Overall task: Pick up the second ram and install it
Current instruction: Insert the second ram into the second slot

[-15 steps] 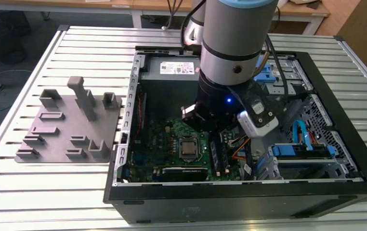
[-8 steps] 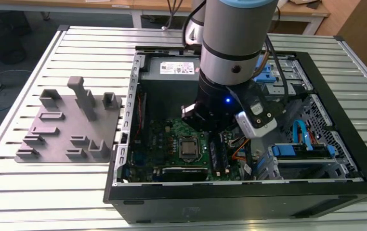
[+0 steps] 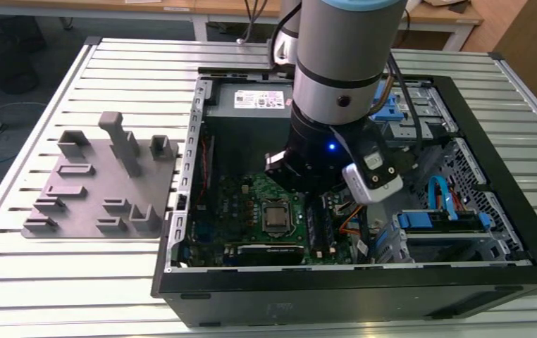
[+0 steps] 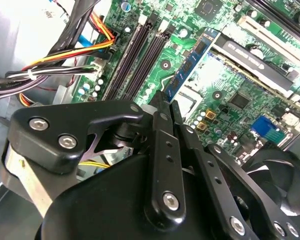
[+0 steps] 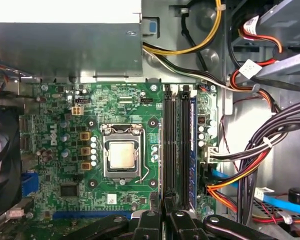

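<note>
pickup: apparently done | hand [image 4: 167,102]: pinching one end of the second ram [image 4: 189,65] | place: inside the open case [image 3: 344,292], held above the motherboard [image 5: 55,125], just beside the memory slots [image 5: 176,150] | seating: apparently not yet done

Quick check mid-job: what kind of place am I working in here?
Probably a lab or workshop bench: an open PC case on a slatted metal table, a grey fixture block beside it, wooden desks behind.
</note>
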### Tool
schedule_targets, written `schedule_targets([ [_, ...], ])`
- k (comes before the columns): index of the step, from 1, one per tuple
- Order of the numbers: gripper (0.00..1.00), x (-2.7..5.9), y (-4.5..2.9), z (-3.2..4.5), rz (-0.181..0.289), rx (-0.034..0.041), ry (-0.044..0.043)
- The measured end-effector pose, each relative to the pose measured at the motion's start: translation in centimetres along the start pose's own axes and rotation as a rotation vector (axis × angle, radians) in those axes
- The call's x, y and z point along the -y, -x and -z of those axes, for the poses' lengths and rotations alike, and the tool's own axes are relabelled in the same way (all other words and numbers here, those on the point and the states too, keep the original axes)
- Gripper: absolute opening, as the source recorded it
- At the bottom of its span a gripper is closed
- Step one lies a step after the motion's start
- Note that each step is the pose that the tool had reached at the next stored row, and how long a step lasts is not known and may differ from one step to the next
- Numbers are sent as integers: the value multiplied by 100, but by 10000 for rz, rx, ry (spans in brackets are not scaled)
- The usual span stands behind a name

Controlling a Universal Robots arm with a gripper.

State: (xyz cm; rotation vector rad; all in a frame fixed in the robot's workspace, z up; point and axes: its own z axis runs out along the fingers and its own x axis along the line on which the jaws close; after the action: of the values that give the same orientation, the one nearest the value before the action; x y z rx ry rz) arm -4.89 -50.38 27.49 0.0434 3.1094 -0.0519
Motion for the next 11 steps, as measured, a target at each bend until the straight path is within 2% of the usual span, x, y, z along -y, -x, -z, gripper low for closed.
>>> schedule_targets([
  [11,14,0,0,0,-624,-19,-52],
])
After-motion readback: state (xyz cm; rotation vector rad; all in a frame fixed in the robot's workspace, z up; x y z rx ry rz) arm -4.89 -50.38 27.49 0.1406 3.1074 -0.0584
